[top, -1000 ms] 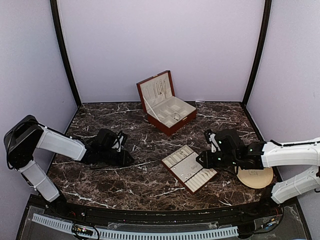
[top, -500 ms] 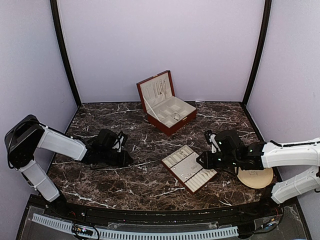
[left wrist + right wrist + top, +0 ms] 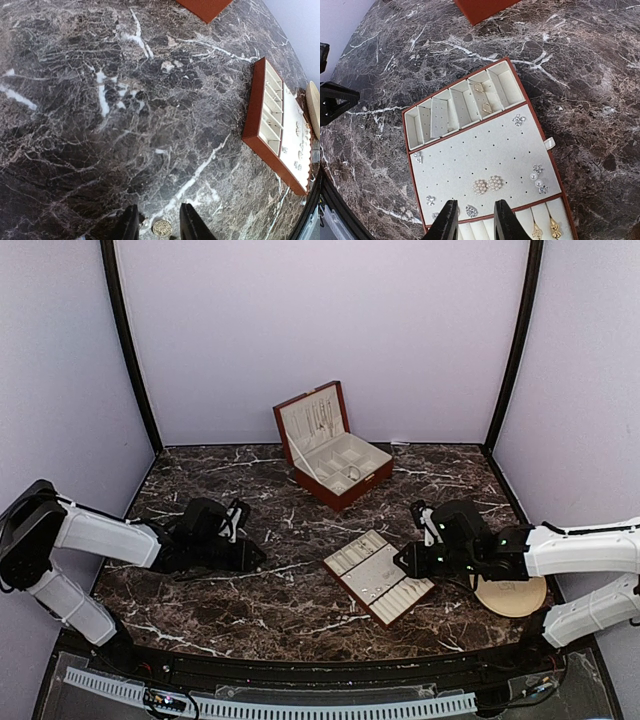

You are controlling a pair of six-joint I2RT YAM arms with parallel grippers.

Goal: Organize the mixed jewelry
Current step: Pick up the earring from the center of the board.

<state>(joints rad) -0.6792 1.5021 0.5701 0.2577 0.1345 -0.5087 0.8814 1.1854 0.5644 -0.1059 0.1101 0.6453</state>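
While part of the mixed jewelry (image 3: 487, 185) already sits pinned on the cream tray (image 3: 470, 155) beneath the right jaws, and more pieces hang and lie in the wooden box (image 3: 335, 445) far beyond both pairs of jaws, the sorting looks partly done, not finished. One round silvery piece (image 3: 162, 228) lies on the table (image 3: 100, 125) right between the left jaws, which stand apart on either side of it without touching it. I judge it the next item to go to the tray, well ahead and to the right of those jaws. The right jaws are likewise apart, clamping nothing, hovering over the tray's edge with a tiny stud (image 3: 471, 211) lying between them. Whether other loose pieces remain on the table cannot be told. No brand, label or writing is readable anywhere
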